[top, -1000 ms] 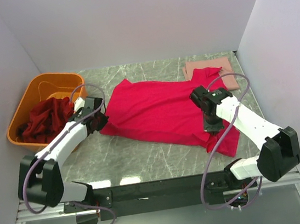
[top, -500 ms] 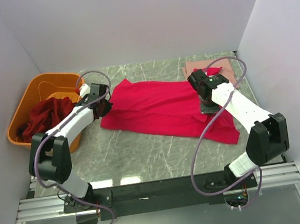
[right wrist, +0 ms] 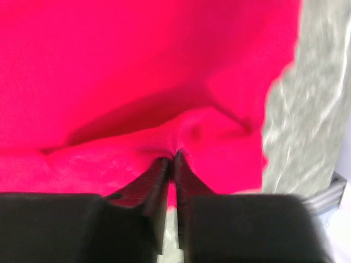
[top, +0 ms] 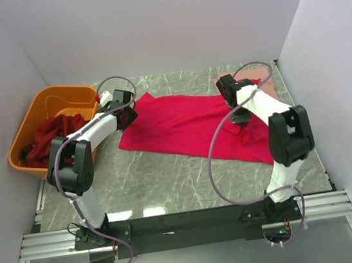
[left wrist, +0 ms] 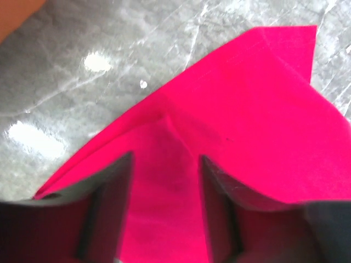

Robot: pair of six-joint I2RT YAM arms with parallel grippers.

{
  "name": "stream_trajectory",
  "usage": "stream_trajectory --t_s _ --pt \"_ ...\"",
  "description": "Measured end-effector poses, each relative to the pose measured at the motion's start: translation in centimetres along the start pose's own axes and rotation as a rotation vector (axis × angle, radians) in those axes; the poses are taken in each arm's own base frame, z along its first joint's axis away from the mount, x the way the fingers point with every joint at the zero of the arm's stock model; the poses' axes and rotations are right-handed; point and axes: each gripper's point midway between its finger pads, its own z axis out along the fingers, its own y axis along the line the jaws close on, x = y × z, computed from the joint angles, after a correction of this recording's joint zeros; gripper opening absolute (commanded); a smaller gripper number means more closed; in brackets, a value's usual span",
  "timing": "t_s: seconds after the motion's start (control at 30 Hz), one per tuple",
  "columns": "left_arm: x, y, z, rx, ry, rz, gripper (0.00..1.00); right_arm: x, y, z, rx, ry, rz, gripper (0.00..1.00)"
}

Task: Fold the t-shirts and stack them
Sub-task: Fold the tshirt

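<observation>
Grey marble desk: I see crimson t-shirt lying lengthwise left-to-right; left hand parted, right hand pinching it.

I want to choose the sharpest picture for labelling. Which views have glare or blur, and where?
Top external view: sharp and evenly lit, only pale reflections on the table near the arms' bases. Left wrist view: two bright glare spots on the marble; the left gripper is out of focus, the crimson t-shirt is clear. Right wrist view: soft everywhere, the cloth's right edge smeared.
</observation>
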Motion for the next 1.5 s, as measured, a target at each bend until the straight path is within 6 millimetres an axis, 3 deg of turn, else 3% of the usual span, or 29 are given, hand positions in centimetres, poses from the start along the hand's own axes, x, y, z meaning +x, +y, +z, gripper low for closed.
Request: stream_trajectory --t_s 0.03,0.17,0.23,0.33,0.4,0.43,0.5,0.53,0.7,0.8,0.97,1.07,1.1,1.33,1.5 --pt "-0.1 -0.1 0.1 0.000 -0.003 0.001 0.79 -0.6 0.4 0.7 0.003 -0.003 -0.016 0.26" --pt "-0.6 -0.7 0.0 0.013 -0.014 0.010 0.95 -3.3 1.4 3.4 0.034 -0.044 -0.066 0.36" --pt "-0.6 -0.8 0.0 0.018 -0.013 0.014 0.99 -4.7 1.3 4.1 0.076 -0.081 -0.074 0.42" --pt "-0.4 -0.6 -0.1 0.024 -0.007 0.022 0.99 -5.9 0.2 4.0 0.146 -0.130 -0.073 0.43" --pt "-0.1 -0.4 -0.5 0.029 -0.002 0.029 0.99 -6.1 -0.3 3.6 0.158 -0.149 -0.055 0.53" --pt "0.2 -0.2 -0.7 0.031 0.002 0.035 0.99 -5.9 -0.4 3.4 0.150 -0.155 -0.042 0.62" --pt "0.6 0.0 -1.2 0.037 0.009 0.045 0.99 -4.7 -0.6 2.5 0.105 -0.160 -0.017 0.63" --pt "0.9 0.0 -1.5 0.044 0.015 0.050 1.00 -3.9 -0.7 2.0 0.073 -0.159 -0.010 0.73" --pt "2.6 -0.8 -2.7 0.096 0.042 0.080 1.00 -0.2 0.5 -0.1 -0.136 -0.158 0.029 0.74" --pt "3.7 -1.2 -2.9 0.118 0.066 0.101 0.99 1.3 1.7 -0.1 -0.223 -0.141 0.024 0.74" --pt "4.5 -1.3 -2.9 0.140 0.087 0.114 0.99 3.0 2.4 1.6 -0.227 -0.090 0.003 0.68" --pt "5.0 -1.0 -2.6 0.134 0.097 0.118 1.00 3.2 2.7 2.7 -0.208 -0.072 -0.008 0.48" --pt "5.1 -0.9 -2.4 0.131 0.100 0.119 0.99 3.2 2.7 3.1 -0.196 -0.064 -0.012 0.35" --pt "6.6 0.8 -0.9 0.075 0.123 0.140 0.99 2.0 2.0 5.4 -0.074 -0.046 -0.002 0.00" --pt "7.2 1.9 -0.3 0.036 0.127 0.153 0.99 -0.6 0.2 5.1 -0.008 -0.099 0.045 0.00"
